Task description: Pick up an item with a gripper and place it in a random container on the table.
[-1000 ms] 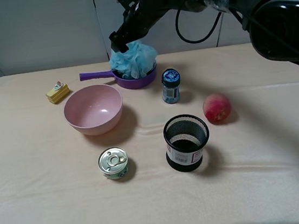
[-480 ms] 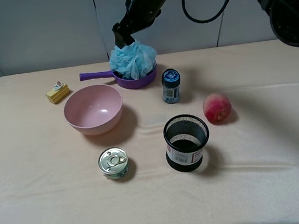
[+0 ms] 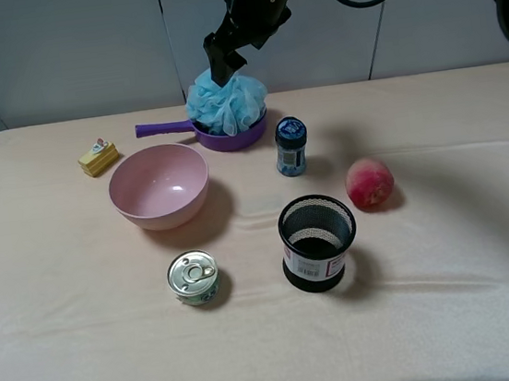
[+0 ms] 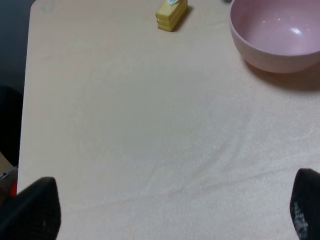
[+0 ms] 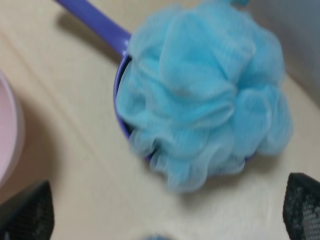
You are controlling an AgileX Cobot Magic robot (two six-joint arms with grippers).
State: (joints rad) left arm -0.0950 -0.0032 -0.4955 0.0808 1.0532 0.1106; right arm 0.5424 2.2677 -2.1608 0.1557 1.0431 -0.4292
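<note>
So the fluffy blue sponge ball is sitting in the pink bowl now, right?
Not quite. The blue sponge ball is sitting in the purple pan, not the pink bowl, which holds nothing. The exterior high view shows it, with the right end effector just above the ball.

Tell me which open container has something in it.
The purple frying pan: the blue bath pouf fills it. The pink bowl and black mesh cup look empty.

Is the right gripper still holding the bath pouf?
No, the right gripper is open and above the pouf, which sits in the purple pan.
</note>
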